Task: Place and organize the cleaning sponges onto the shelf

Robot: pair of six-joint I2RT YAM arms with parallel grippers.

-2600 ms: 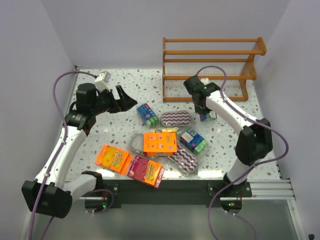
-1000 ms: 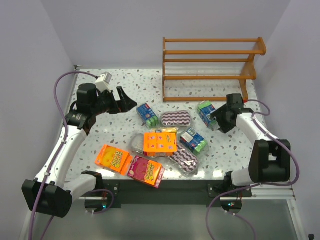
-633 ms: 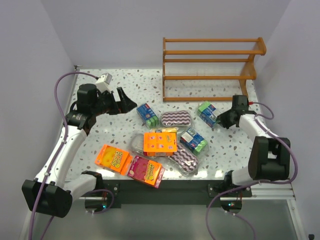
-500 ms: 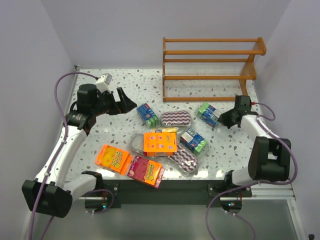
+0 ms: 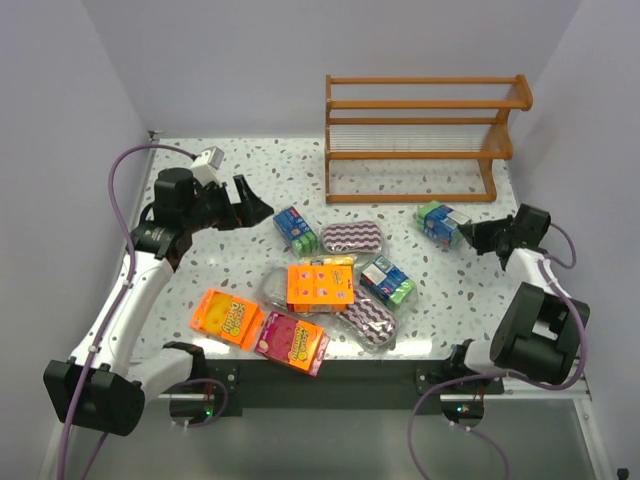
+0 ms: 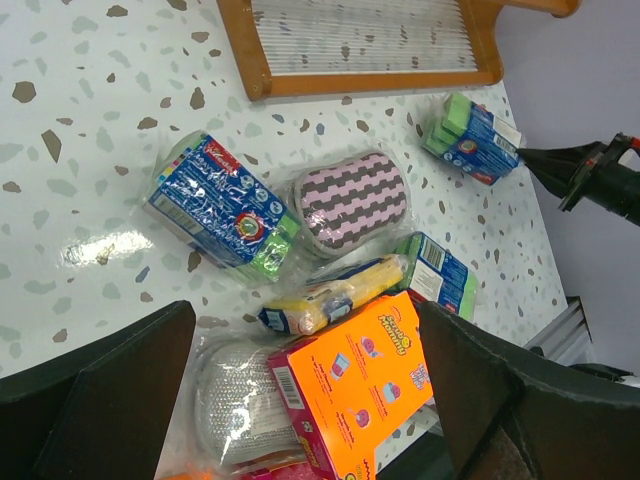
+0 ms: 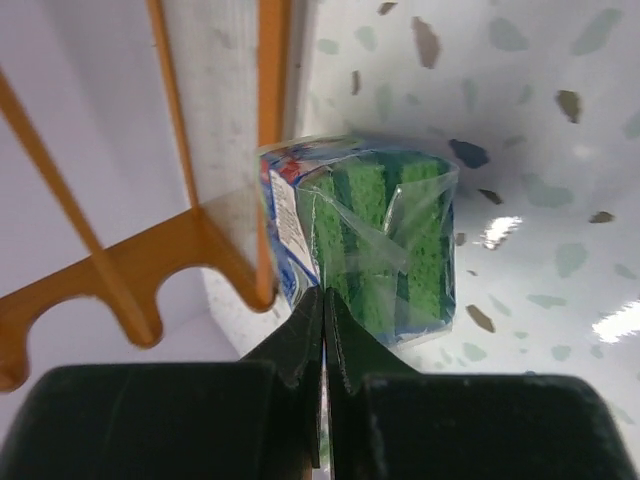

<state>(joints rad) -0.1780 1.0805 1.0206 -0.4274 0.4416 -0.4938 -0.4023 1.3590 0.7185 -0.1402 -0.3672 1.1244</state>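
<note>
My right gripper (image 5: 473, 235) (image 7: 323, 300) is shut, pinching the clear wrap of a blue-and-green sponge pack (image 5: 443, 222) (image 7: 375, 240) on the table just in front of the shelf's right foot. The orange-brown shelf (image 5: 420, 135) (image 7: 270, 150) (image 6: 360, 50) stands at the back. Another blue-and-green pack (image 5: 295, 229) (image 6: 222, 202), a zigzag oval pad (image 5: 351, 237) (image 6: 352, 197) and a yellow block (image 6: 325, 295) lie mid-table. My left gripper (image 5: 255, 203) (image 6: 305, 315) hangs open above the table's left side, holding nothing.
An orange box (image 5: 320, 285) (image 6: 375, 370) lies on a silvery wrapped pad (image 6: 235, 400). A third blue-and-green pack (image 5: 387, 281), a second zigzag pad (image 5: 368, 322), an orange pack (image 5: 226, 316) and a pink pack (image 5: 293, 340) lie toward the front edge.
My right gripper shut on the pack's wrap and pulled back to the right, dragging the pack toward the shelf's right foot. The left arm has not moved.
</note>
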